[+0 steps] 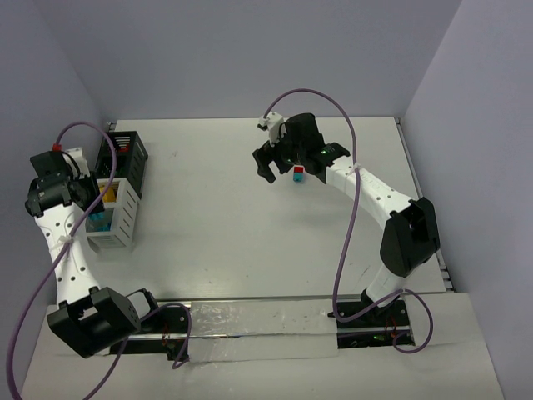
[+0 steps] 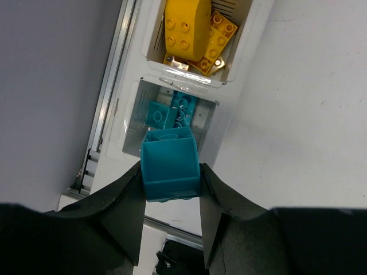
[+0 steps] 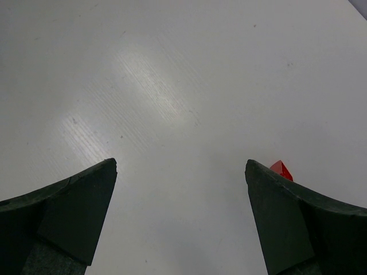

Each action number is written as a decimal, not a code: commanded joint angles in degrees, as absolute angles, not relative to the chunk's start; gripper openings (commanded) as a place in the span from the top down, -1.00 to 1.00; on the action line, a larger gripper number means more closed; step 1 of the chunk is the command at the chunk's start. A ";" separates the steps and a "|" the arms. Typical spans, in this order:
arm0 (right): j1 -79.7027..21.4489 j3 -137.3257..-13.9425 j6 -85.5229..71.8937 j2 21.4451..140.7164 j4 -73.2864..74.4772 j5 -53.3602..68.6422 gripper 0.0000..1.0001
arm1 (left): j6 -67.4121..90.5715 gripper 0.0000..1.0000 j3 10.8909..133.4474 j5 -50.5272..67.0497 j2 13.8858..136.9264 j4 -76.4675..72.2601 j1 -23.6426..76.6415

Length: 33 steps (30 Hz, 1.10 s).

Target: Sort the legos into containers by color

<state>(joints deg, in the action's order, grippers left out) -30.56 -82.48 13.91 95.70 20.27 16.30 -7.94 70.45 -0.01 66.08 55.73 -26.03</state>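
My left gripper (image 2: 170, 172) is shut on a cyan brick (image 2: 170, 162) and holds it above the white container (image 2: 131, 123). One of the container's compartments holds cyan pieces (image 2: 172, 112), and the other holds yellow pieces (image 2: 192, 31). In the top view the left gripper (image 1: 86, 190) hovers over the white container (image 1: 125, 218), beside the black container (image 1: 133, 158). My right gripper (image 1: 268, 169) is open and empty over the table's far middle. A red brick (image 1: 297, 171) with cyan at its lower edge lies just to its right. In the right wrist view only the brick's red corner (image 3: 281, 169) shows behind the right finger of the gripper (image 3: 180, 166).
The two containers stand together at the table's left edge, near the left wall. A metal rail (image 2: 109, 97) runs beside the white container. Walls close the table on the left, back and right.
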 commanded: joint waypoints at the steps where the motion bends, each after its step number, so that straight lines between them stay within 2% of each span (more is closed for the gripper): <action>1: -29.82 -83.73 14.85 94.80 20.18 16.79 -1.00 | -7.65 1.00 70.07 0.56 65.18 50.63 -26.66; 7: -29.71 -83.14 14.77 94.57 20.04 17.05 -1.00 | -7.65 1.00 67.22 1.38 65.04 49.09 -27.04; 14: -29.41 -82.76 15.29 94.10 20.13 16.70 -1.00 | -7.30 0.74 65.65 3.56 67.14 47.20 -27.33; 17: -29.17 -82.44 15.47 93.87 20.05 16.51 -1.00 | -7.38 0.37 65.96 4.51 67.80 47.06 -27.33; 18: -29.07 -82.42 15.46 93.87 20.13 16.42 -1.00 | -7.42 0.20 66.26 4.68 68.07 47.36 -27.33; 19: -28.94 -82.29 15.39 93.87 20.13 16.28 -1.00 | -7.69 -0.08 66.79 4.81 68.40 47.89 -27.33; 22: -28.38 -82.12 14.53 94.07 20.07 15.72 -1.00 | -7.88 -0.32 67.66 4.69 68.55 48.65 -27.25; 29: -25.18 -82.00 11.76 94.40 20.04 15.01 -1.00 | -7.92 -0.41 70.11 4.28 68.54 49.76 -27.25; 33: -21.50 -81.82 9.21 94.55 21.27 13.74 -1.00 | -8.25 -0.48 74.63 10.32 66.41 49.19 -27.17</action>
<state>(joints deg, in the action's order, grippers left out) -24.43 -82.11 12.27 95.70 20.35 15.46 -8.01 68.62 4.94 68.91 50.57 -26.81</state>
